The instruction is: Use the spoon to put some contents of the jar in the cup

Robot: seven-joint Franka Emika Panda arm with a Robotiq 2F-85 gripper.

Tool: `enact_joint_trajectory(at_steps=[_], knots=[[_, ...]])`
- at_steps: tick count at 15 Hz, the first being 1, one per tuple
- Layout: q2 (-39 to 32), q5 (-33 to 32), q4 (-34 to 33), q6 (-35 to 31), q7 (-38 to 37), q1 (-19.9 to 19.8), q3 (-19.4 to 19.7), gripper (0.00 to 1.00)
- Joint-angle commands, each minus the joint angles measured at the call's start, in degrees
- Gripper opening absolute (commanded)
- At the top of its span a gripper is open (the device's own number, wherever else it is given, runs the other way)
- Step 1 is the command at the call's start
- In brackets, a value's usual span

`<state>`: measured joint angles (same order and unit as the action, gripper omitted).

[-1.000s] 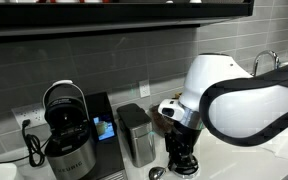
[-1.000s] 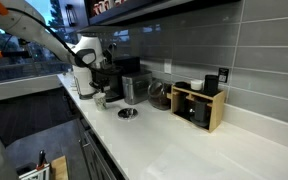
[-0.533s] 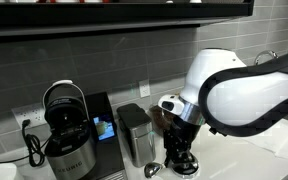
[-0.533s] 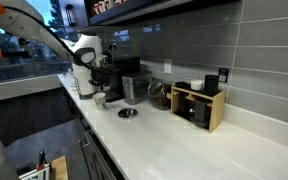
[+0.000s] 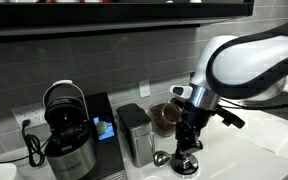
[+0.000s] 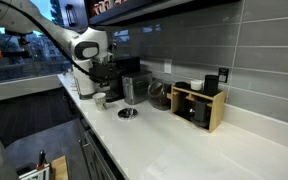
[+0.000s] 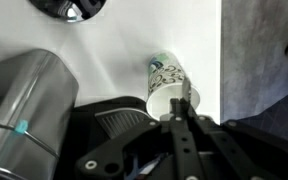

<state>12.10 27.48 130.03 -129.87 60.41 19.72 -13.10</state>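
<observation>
The arm's black gripper (image 5: 187, 165) hangs fingers-down well above the white desk (image 6: 184, 150), its jaws drawn fully together. At about 8 o'clock of the fingertips a small shiny silver metal spoon (image 5: 162, 158) shows its round bowl. It looks pinched by the handle between the jaws, though the grip itself is too dark for me to be sure. In the wrist view a thin bright sliver rises from the closed gripper (image 7: 182, 118), in front of a white paper cup with a green print (image 7: 167, 82).

The rounded clear glass jar with dark brown contents (image 5: 165, 117) stands at 11 o'clock of the gripper, just beside the tall grey metal canister (image 5: 134, 133); the spoon is not in its mouth. The low round disc with the pale silvery rim (image 6: 129, 111) sits on the desk in front of the canister, apart from the gripper.

By my reckoning the spoon has already been tipped over the cup. I see nothing brown in its bowl, and cannot tell whether anything lies in the cup. Scooping from the jar and tipping into the cup look done; moving the spoon back from the cup comes next.
</observation>
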Motion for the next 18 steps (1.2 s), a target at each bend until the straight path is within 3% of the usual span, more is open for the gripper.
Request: enact_joint_trajectory(at_steps=[1,9,18], knots=[[0.72,-0.29,-0.31,5.36,-7.63,-1.24,1.5,0.01],[-1.48,0.96,-2.81,6.09,-6.4,-0.93,2.08,0.01],[-8.18,1.97,-7.78,1.37,-18.89,-5.56,4.58,0.01]])
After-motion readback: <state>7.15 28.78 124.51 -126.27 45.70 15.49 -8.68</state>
